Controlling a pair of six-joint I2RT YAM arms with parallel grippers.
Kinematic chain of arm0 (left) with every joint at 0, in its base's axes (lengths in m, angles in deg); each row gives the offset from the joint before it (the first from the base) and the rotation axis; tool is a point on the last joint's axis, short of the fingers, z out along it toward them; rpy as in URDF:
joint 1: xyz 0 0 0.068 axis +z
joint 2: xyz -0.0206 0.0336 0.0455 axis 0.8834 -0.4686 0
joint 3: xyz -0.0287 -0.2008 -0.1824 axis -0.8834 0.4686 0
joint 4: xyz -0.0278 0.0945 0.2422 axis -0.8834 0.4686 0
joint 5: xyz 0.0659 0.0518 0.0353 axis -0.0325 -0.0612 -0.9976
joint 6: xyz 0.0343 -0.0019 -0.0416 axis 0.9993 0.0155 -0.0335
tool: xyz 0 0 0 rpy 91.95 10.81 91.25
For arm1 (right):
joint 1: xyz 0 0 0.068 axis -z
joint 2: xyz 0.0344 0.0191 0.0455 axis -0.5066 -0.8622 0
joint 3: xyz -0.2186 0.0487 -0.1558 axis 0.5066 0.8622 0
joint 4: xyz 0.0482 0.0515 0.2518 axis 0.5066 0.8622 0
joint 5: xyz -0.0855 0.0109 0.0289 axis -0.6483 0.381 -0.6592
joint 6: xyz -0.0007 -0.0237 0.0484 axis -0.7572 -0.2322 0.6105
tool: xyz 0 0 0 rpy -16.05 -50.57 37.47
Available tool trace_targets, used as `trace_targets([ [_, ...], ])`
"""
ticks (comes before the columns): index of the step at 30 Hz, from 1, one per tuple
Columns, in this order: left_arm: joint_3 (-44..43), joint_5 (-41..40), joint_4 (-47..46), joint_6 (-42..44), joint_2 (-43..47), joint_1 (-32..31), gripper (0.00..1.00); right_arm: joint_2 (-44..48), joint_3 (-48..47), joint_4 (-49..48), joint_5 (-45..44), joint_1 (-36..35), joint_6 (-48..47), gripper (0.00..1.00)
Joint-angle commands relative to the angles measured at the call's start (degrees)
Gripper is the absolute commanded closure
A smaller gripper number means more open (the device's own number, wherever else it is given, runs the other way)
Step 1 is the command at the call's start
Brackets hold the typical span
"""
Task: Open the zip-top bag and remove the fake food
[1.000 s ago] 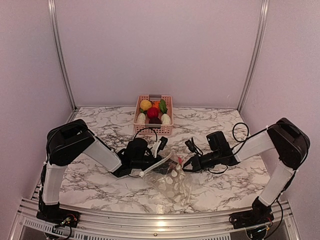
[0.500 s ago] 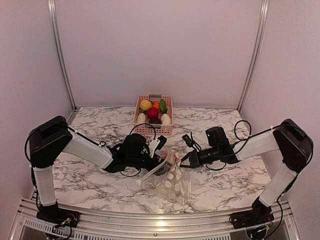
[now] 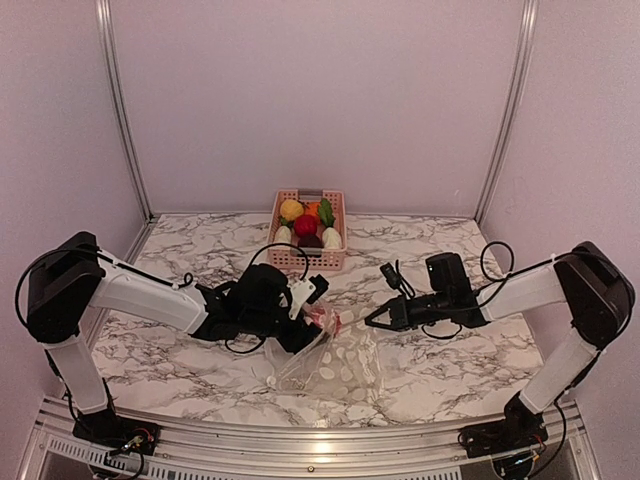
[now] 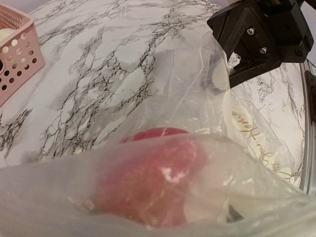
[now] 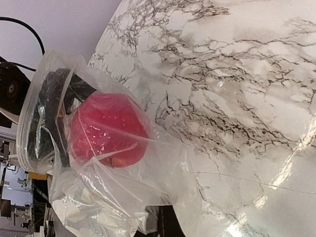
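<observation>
**Bag drawn wide and low, one red piece inside**

The marble table [image 3: 180, 350] offered bare room to both sides of the work. The walls stood well back, and only the front rail [image 3: 300, 432] lay near.

Within the last second the left arm had drawn off a little to its own side and the right arm had hardly moved. The bag [image 3: 345, 365], already spread low between them before, still sagged across the table on the near side of the basket [image 3: 305, 258].

That pull looked to have spread the mouth, so the opening step seemed about done.

The right gripper [image 3: 372, 322] was closed to a point and appeared to pinch one lip, with the film running taut to it. The left gripper [image 3: 305, 305] was wrapped in film, and gaped wide, but I could not tell what it held.

Food [image 3: 305, 225] already filled the basket. One red piece [image 5: 106, 131] sat in the bag beside the left gripper. Whether the bag held anything more, the dots made unclear.
</observation>
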Motion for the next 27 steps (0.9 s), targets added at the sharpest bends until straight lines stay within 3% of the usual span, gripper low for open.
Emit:
trace_targets([
  [1,1.04,-1.08,9.96,4.26,0.83,-0.36,0.34,-1.77,0.37,-0.82,-4.71,1.32,-0.26,1.0],
  [15,-4.54,-6.12,14.7,14.35,-2.38,-4.97,0.04,-8.88,-4.72,-1.93,-4.26,-3.53,0.54,1.0],
  [27,-9.37,-9.56,14.38,20.46,-4.57,-6.06,0.01,-13.49,-8.41,-2.26,-2.23,-8.81,0.34,1.0],
])
